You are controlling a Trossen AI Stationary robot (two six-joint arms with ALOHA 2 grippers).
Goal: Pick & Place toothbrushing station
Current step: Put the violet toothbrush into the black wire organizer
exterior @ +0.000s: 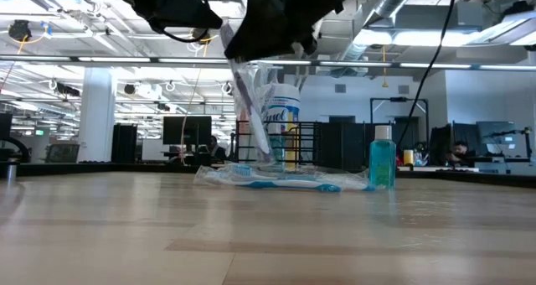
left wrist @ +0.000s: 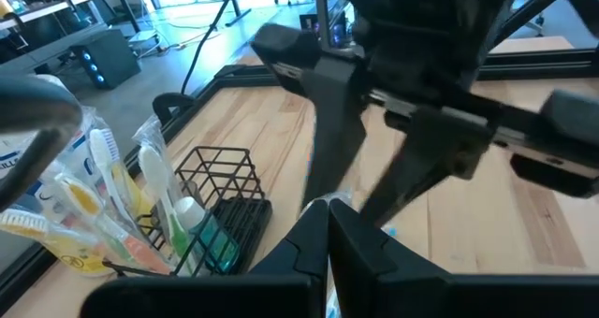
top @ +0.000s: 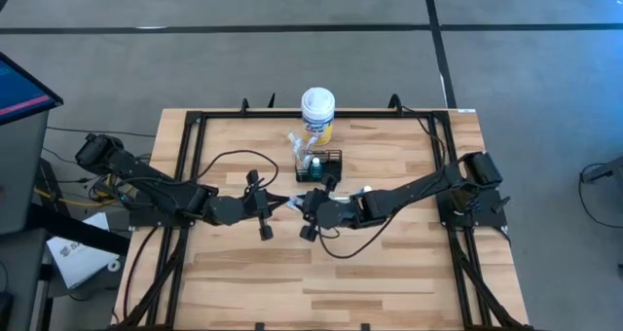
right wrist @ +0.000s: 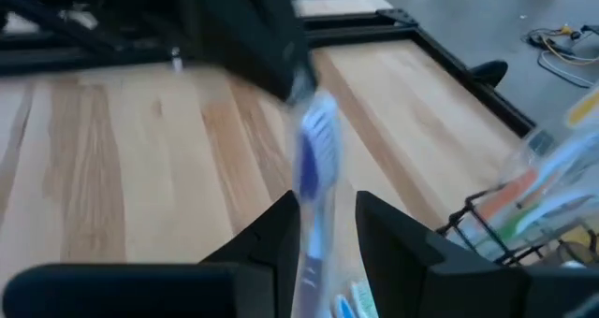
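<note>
Table: pale wooden slatted table top [top: 389, 263] inside a black frame. Its near half is bare apart from the arms and their cables.
Left gripper: left gripper [top: 284, 205] hangs over the middle of the table. Its fingertips [left wrist: 328, 226] are pressed together on the end of a clear wrapper.
Right gripper: right gripper [top: 310, 204] faces it, tip to tip. Its fingers [right wrist: 281, 229] stand part-way apart with the wrapped brush between them. They are not yet closed on the wrapper, though the clear film makes the contact hard to read.
Held thing: blue-and-white toothbrush in a clear plastic wrapper [right wrist: 314, 159], off the table. It is blurred in the right wrist view and its lower end is cut off. In the low view it hangs as a pale strip below the dark arms.
Task's thing: small black rectangular wire-mesh caddy [top: 329, 164] stands on the table just beyond the two grippers, touched by neither. In the low view its mesh shows as a dark grid.
In the caddy: small blue-green bottle with a white cap [exterior: 382, 158], upright. Its base is hidden behind the wire in the left wrist view.
Also in the caddy: several wrapped toothbrushes with yellow and orange handles [left wrist: 94, 201], standing in it. One blue one lies flat [exterior: 276, 181] on the table.
Farther back: yellow canister with a white lid [top: 318, 112], upright by the far edge and partly hidden in the low view by the hanging wrapper.
</note>
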